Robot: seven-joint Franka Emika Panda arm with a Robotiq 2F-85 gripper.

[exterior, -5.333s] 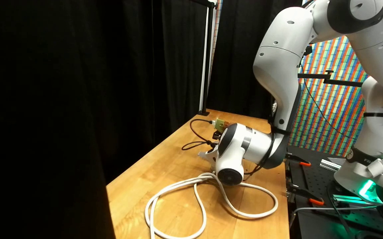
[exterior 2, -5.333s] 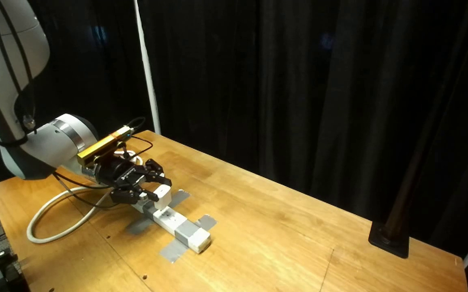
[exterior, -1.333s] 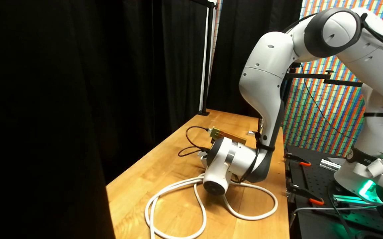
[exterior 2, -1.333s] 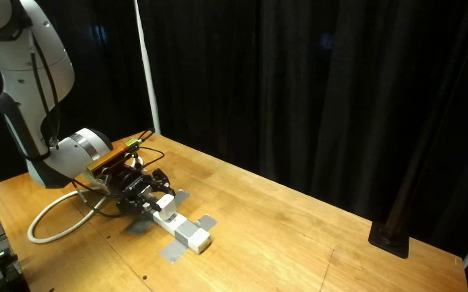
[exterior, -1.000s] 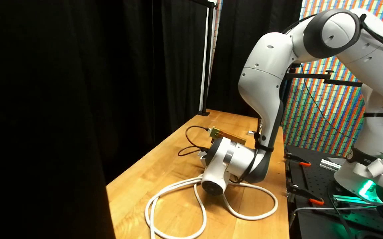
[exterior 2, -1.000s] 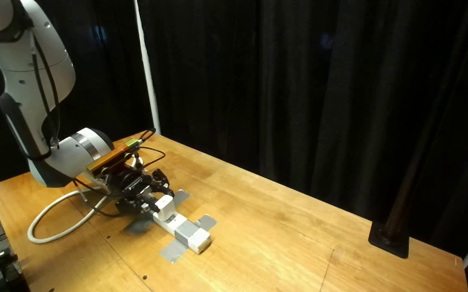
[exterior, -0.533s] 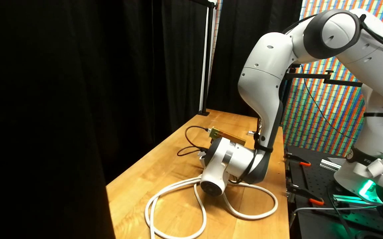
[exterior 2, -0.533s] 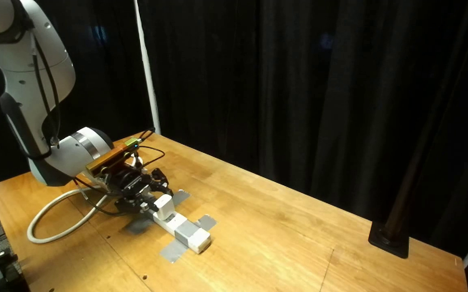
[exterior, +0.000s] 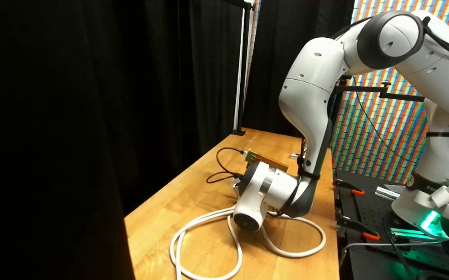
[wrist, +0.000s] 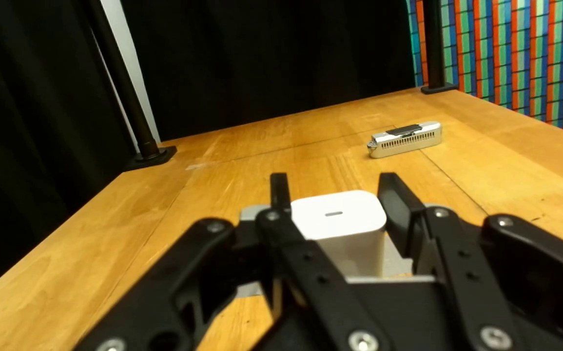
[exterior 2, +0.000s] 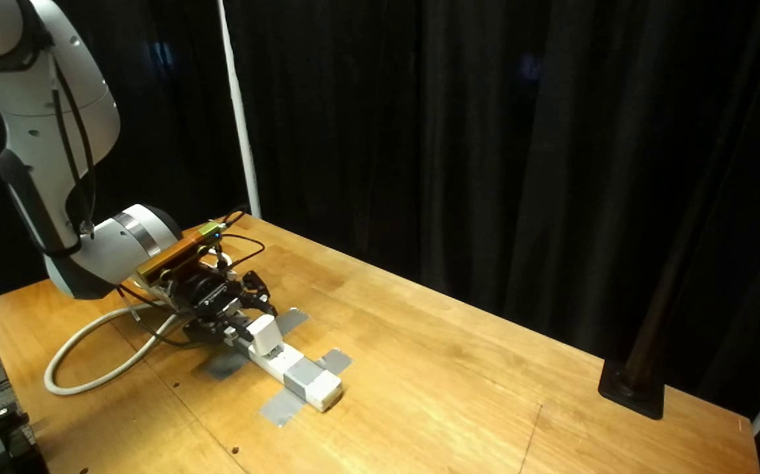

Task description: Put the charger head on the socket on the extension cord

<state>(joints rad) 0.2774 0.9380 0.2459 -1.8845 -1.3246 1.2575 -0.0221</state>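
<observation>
The charger head (exterior 2: pixel 266 337), a white rounded cube, stands over the socket (exterior 2: pixel 282 359) on the narrow white block of the extension cord (exterior 2: pixel 67 392). Dark marks show at its lower edge; whether these are prongs or slots, and whether it is seated, I cannot tell. My gripper (exterior 2: pixel 259 322) is shut on it from two sides. In the wrist view the charger head (wrist: pixel 354 256) sits between the black fingers (wrist: pixel 280 191), its top face tilted slightly toward me. Behind the wrist, gripper and block are hidden in an exterior view, where the white cable (exterior: pixel 295 255) lies in loops.
Grey tape (exterior 2: pixel 283 407) fixes the block to the wooden table (exterior 2: pixel 458 395). A silver tool (wrist: pixel 404 139) lies farther along the table. Post feet stand at the edges, including a black one (exterior 2: pixel 631 392). A thin dark camera cable (exterior: pixel 217 179) loops beside the wrist.
Compared with several seconds ago, the arm has lowered the charger head onto or close to the socket. Over the last second, gripper and charger head have shifted very slightly up and left in an exterior view.
</observation>
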